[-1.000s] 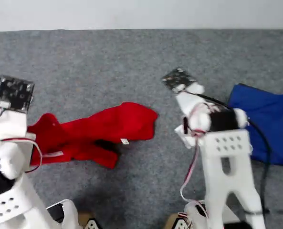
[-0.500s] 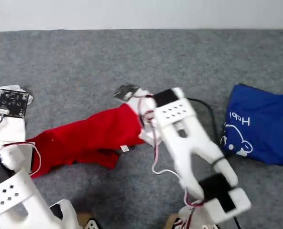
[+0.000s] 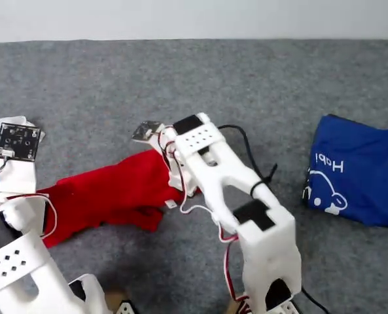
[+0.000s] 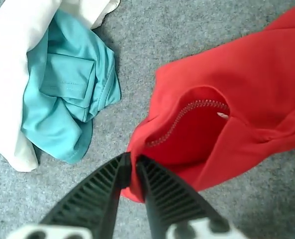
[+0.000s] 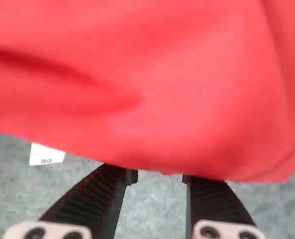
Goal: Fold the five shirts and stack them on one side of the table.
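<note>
A red shirt [image 3: 115, 193] lies crumpled across the grey table's front middle. My left gripper [image 4: 132, 168] is shut on the hem at its left end, the red shirt [image 4: 237, 99] spreading away from the jaws. My right gripper [image 5: 154, 181] is open at the other end, its fingers [image 5: 110, 191] just short of the red shirt's [image 5: 152, 89] edge, and a white tag [image 5: 45, 155] shows beside them. From above, the right arm [image 3: 207, 157] reaches over that end. A folded blue shirt [image 3: 357, 173] lies at the right.
A teal shirt [image 4: 67, 99] and a white shirt [image 4: 13, 59] lie bunched together at the far left, close to the left arm [image 3: 14, 176]. Bare grey carpet [image 3: 246, 78] covers the back half of the table.
The right arm has swung left from near the blue shirt to the red shirt's right end. The red shirt's left end has been lowered and drawn a little to the front.
</note>
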{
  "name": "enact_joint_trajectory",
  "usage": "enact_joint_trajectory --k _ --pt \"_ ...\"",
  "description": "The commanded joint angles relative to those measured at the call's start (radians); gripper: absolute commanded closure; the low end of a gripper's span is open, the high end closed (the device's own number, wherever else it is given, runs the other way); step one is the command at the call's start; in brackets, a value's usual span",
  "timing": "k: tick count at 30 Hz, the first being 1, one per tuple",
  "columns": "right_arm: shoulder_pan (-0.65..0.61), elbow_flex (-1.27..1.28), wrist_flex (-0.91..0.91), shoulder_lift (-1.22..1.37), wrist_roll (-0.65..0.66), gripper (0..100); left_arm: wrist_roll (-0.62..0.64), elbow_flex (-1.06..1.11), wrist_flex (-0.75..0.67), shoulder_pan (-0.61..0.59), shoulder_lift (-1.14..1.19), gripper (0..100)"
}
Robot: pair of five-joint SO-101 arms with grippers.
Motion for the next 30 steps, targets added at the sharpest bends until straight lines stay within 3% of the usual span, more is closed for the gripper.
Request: enact_joint_trajectory --k 1,9,15,25,30 --pt "-0.002 -0.087 0.001 0.053 -0.006 83.3 -0.005 -0.004 -0.023 -0.008 -0.008 100" --pt "-0.001 -0.094 -0.007 0.134 -0.006 84.2 -0.005 -0.004 -0.023 -0.008 -0.008 100" --pt "0.024 -0.094 -0.001 0.136 -0.002 99.4 -0.005 -0.004 -0.023 -0.008 -0.008 100" --pt "0.140 -0.147 0.124 0.022 0.057 98.8 -0.002 -0.018 -0.018 -0.002 -0.015 100" --pt "0.189 -0.272 0.248 -0.127 0.120 98.8 0.107 -0.125 -0.015 0.011 -0.014 100"
